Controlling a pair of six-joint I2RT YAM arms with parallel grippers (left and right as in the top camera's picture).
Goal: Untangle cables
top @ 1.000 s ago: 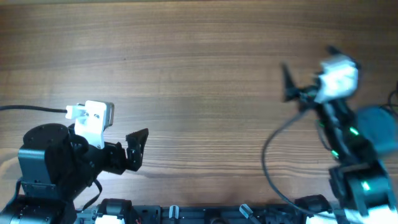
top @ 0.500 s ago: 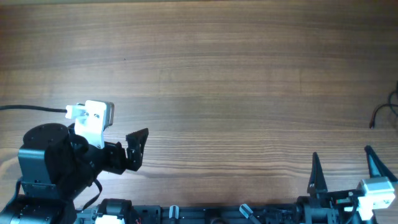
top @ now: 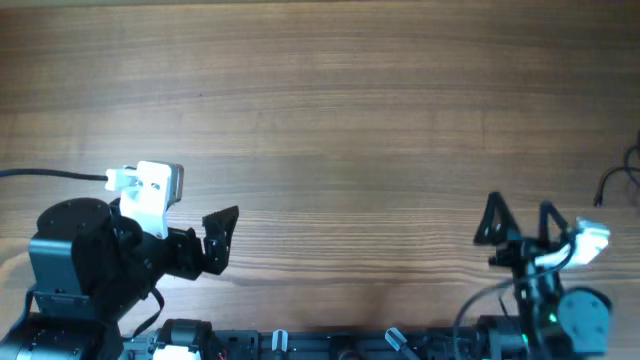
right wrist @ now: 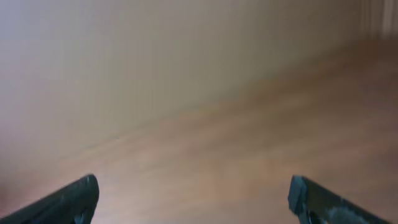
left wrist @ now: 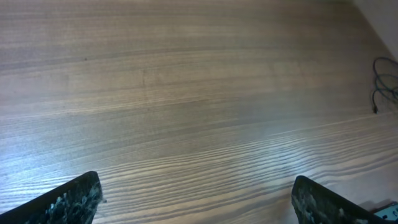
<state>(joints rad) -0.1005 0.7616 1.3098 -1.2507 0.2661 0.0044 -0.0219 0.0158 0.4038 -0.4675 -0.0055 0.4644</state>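
Cables (left wrist: 384, 84) (far right) on table (left wrist: 186, 93)

Warm brown table (top: 330, 120) with fine streaked wood grain — thin black cables (left wrist: 375, 109).

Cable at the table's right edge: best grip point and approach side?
I'd grip the cable just behind its free end, the only stretch lying clear on the table; the rest runs off frame. Come from its left with the open right hand, the nearer one.

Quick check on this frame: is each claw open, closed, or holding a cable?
Left claw: open, holding nothing.
Right claw: open, holding nothing.
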